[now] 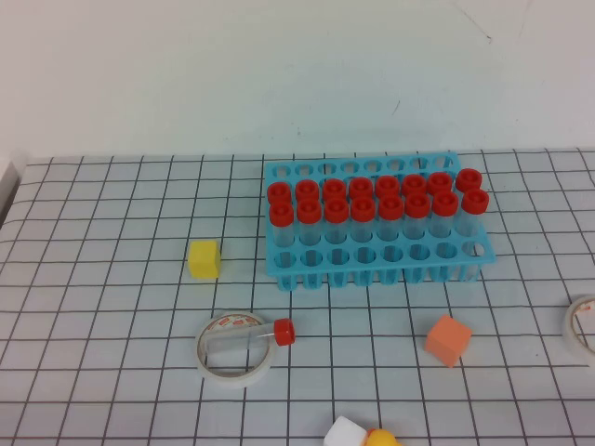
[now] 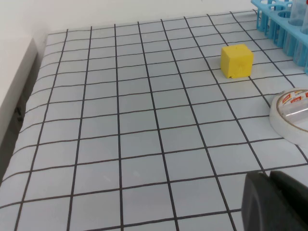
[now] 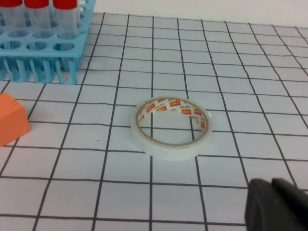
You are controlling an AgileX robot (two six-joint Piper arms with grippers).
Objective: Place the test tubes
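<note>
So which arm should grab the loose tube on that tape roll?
Probably the left. The tube rests on the tape roll on the left side, near the left claw; the right claw faces the other roll further right.

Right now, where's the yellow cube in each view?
High: yellow cube left of centre, left of the blue rack.
Left wrist: yellow cube ahead of the shut left gripper, near the rack's corner.
Right wrist: not in it; shut right gripper faces a tape roll, rack beyond.
Shared landmark: the blue rack.

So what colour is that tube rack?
Blue rack, clearest in high view. Left gripper and right gripper hover shut, away from it.
</note>
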